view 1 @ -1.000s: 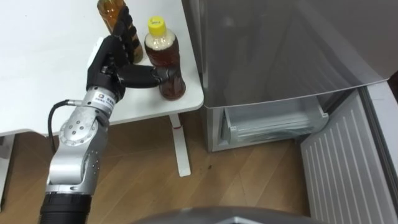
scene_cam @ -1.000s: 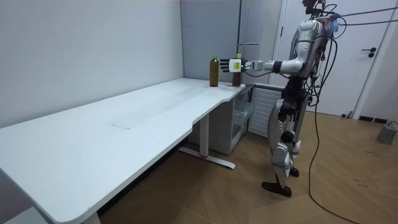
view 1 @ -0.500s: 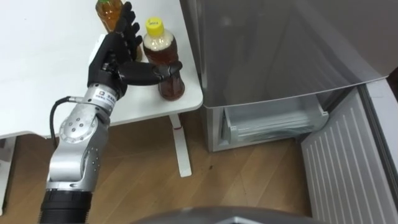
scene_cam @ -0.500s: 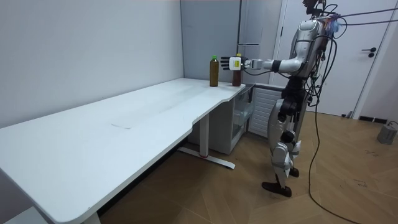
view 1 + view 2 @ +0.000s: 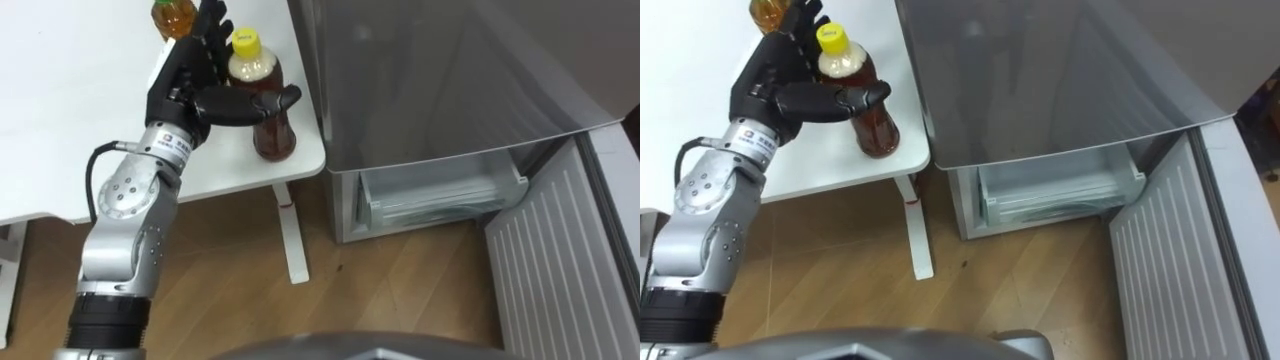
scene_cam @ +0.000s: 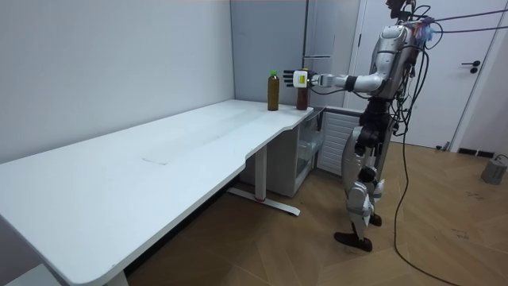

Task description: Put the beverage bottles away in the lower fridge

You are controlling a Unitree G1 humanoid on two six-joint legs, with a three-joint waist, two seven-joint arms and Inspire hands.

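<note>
A brown tea bottle with a yellow cap [image 5: 272, 130] stands upright near the white desk's right front corner [image 5: 305, 160]. My left hand [image 5: 185, 85] is open against its left side. The fingers point forward along the bottle's left side and the thumb [image 5: 255, 100] lies across its front. A second amber bottle [image 5: 170, 15] stands just behind the hand. In the room view I stand at the desk's end with my left arm stretched out level, the hand [image 6: 301, 79] at the two bottles [image 6: 273, 90]. The lower fridge drawer [image 5: 440, 195] is open to my right.
The grey fridge body [image 5: 450, 70] rises right beside the desk's edge. Its lower door [image 5: 560, 270] is swung open over the wooden floor at the right. The desk's white leg [image 5: 290, 240] stands below the corner. The desk top to the left [image 5: 70, 110] is bare.
My left hand has slid forward and closer around the yellow-capped bottle, and the thumb now reaches further across its front. The bottle still stands on the desk.
</note>
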